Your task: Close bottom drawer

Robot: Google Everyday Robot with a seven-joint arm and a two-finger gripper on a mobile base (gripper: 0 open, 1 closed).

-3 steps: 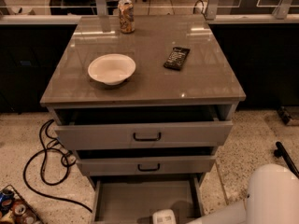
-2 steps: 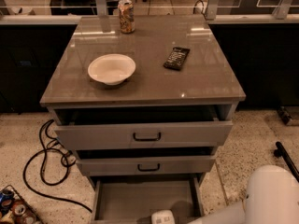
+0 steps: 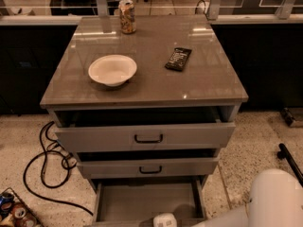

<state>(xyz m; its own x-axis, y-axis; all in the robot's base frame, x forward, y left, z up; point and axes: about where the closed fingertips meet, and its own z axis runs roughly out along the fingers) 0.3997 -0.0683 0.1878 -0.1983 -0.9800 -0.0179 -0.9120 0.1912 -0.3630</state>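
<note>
Speckled floor (image 3: 258,143), open bottom drawer (image 3: 142,200), pincer (image 3: 164,220) at its front edge, grip unreadable.

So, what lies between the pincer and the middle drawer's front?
In the camera view, only the bare grey floor of the bottom drawer; the pincer sits at that drawer's front edge, at the frame's bottom.

Single high view facing cabinet (image 3: 156,86) front; claw (image 3: 164,220) bottom edge.
</note>
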